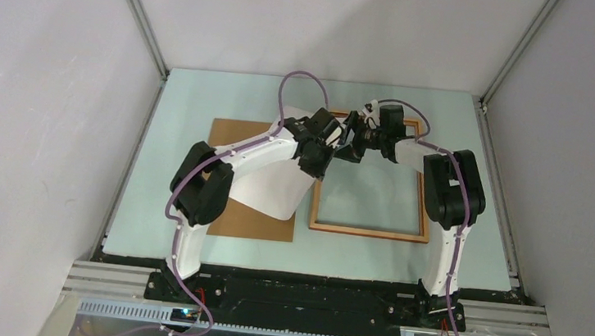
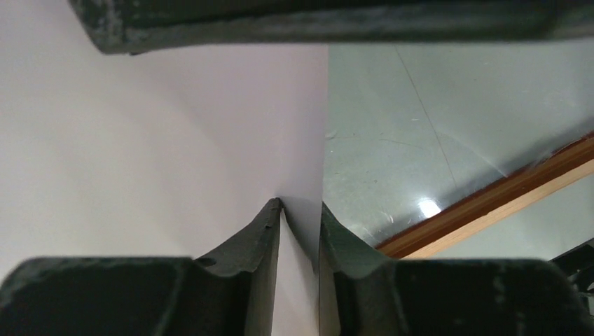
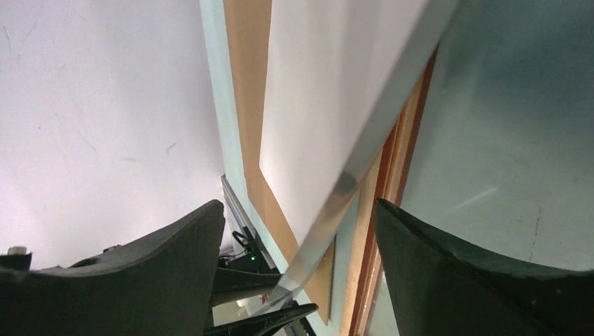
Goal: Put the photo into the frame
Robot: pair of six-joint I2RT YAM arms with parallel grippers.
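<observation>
Holds the photo (image 1: 276, 184) lifted and tilted, white back up, above the brown board (image 1: 249, 223) on the table (image 1: 176, 107), just beside the left rail of the frame (image 1: 367, 232). Has its edge in the left gripper (image 2: 301, 210), jaws slightly open around the sheet. Straddles a nearby edge with the right gripper (image 3: 301, 210), jaws spread wide, gaps showing on both sides.

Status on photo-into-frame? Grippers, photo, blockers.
Left gripper slightly open at edge of large white-backed photo print, over flat brown backing board. Right gripper open, jaws astride print's edge. Thin orange-brown wooden frame flat on table, no blocker seen.
</observation>
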